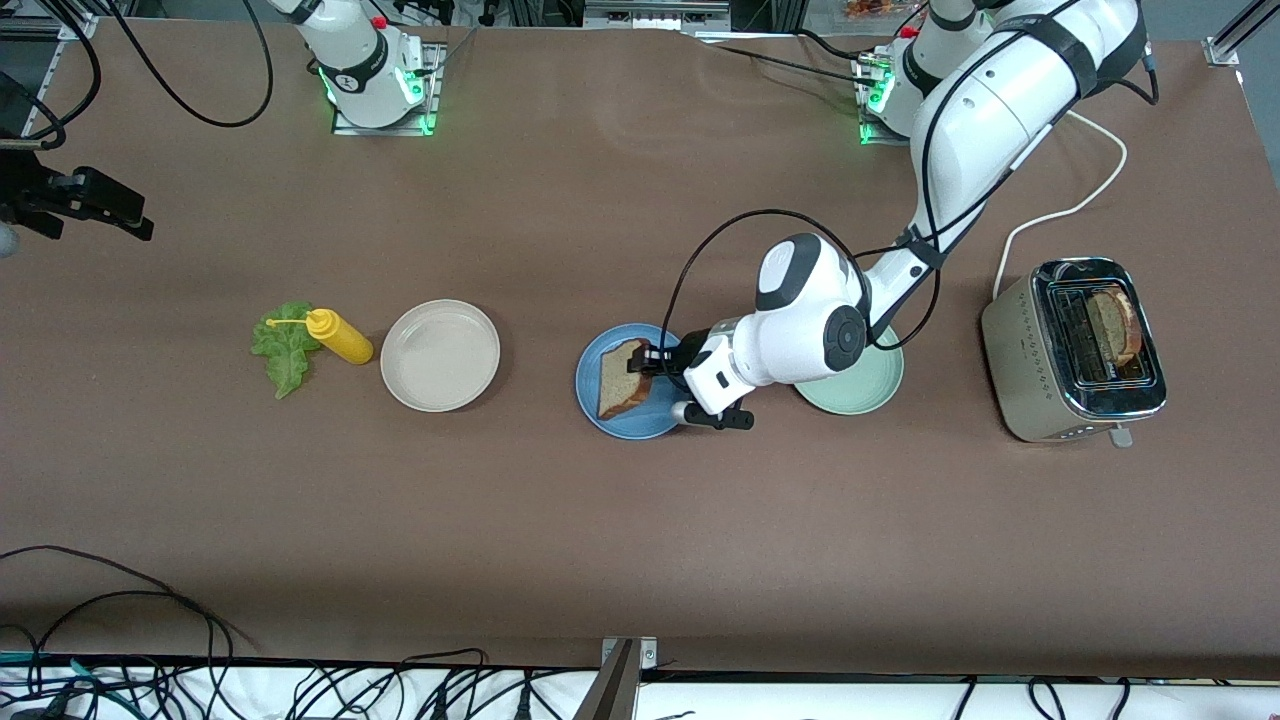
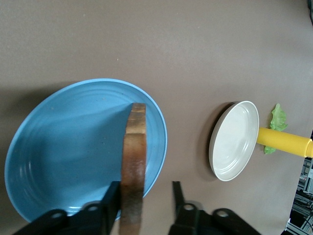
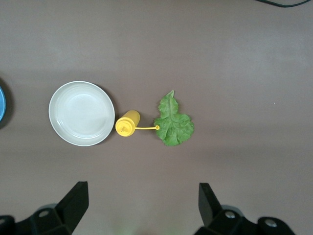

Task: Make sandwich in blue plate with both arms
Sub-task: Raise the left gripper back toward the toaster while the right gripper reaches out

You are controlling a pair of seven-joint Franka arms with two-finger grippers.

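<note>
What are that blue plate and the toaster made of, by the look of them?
The blue plate looks like glazed ceramic or smooth plastic: even colour, soft sheen, faint concentric rings. I can't tell which. The toaster seems brushed metal on its sides with a polished chrome top that mirrors its surroundings.

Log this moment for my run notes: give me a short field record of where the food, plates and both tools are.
left tool: over the blue plate, fingers open, bread slice on edge between them, one finger against it
right tool: open, high over the table, waiting
lettuce leaf: on the table beside the yellow bottle
cream plate: bare, beside the bottle
green plate: partly under the left arm
toaster: holds a second slice
</note>
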